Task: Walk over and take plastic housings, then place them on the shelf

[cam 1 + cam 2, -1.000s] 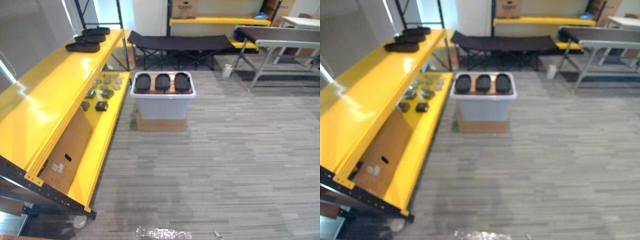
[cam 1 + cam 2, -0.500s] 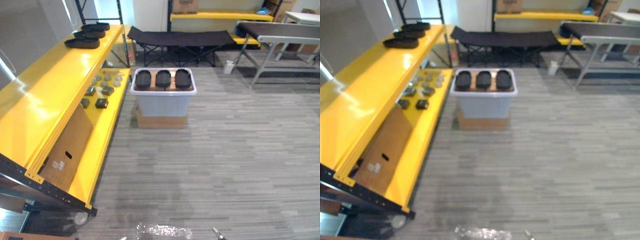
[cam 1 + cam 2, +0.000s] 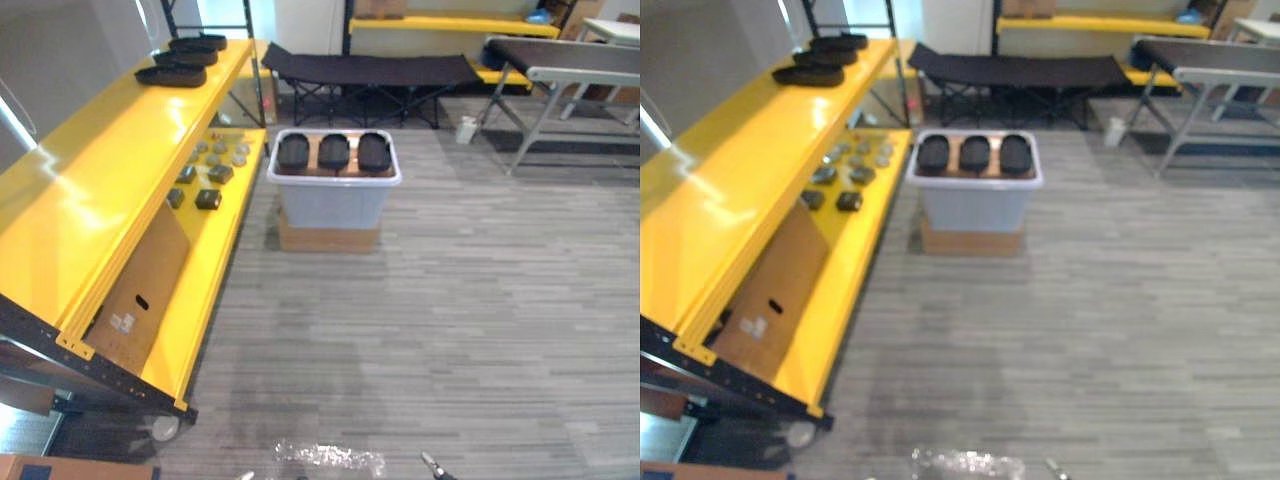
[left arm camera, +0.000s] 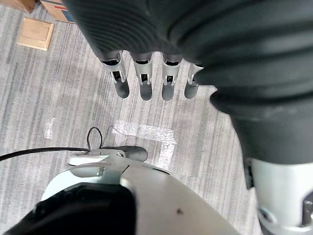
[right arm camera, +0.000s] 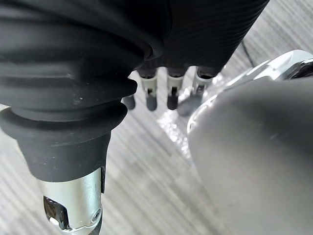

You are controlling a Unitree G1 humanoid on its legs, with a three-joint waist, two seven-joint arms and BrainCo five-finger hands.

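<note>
Three black oval plastic housings (image 3: 333,152) lie side by side on top of a pale grey bin (image 3: 330,203) on the floor ahead. Three more black housings (image 3: 172,75) rest at the far end of the yellow shelf's top level (image 3: 95,180) on my left. My left hand (image 4: 145,84) hangs over the grey floor, its fingers straight and nothing in them. My right hand (image 5: 171,96) also hangs over the floor with straight, empty fingers. Both hands are well short of the bin.
The bin stands on a flat cardboard box (image 3: 328,236). Small dark and grey parts (image 3: 211,170) and a leaning cardboard sheet (image 3: 140,290) occupy the lower yellow shelf. A black folding cot (image 3: 370,70) and a grey table (image 3: 575,75) stand behind. Shiny tape (image 3: 330,460) marks the floor near me.
The whole picture has shifted a little, so the camera has moved; the bin, housings and shelf keep their places relative to one another.
</note>
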